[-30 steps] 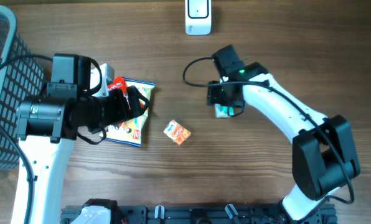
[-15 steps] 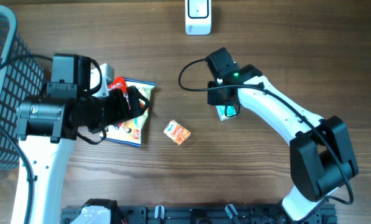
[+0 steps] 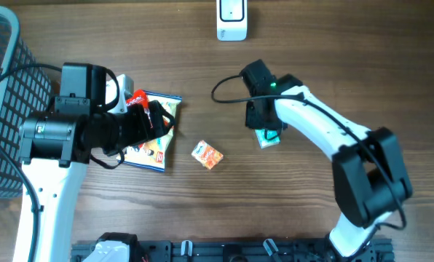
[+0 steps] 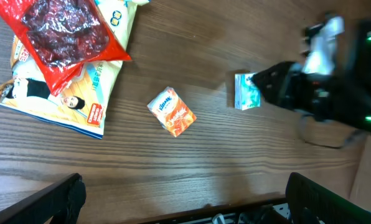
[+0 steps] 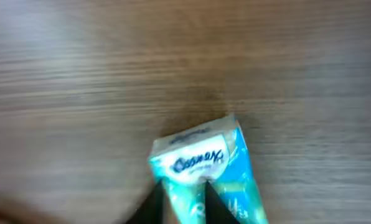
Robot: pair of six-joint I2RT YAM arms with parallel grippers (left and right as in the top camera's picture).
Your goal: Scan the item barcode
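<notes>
Where pack (image 5: 201, 162) lies on table (image 5: 79, 74), well apart from scanner (image 3: 231, 18), right gripper (image 5: 184, 202) sits over its near end, jaws almost closed, not yet pinching it.

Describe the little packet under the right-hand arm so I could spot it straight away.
Follow the white right arm to its tip, near the middle of the wooden table. Under its jaws lies a small teal packet with white lettering. The orange packet to its left is the only other small one.
</notes>
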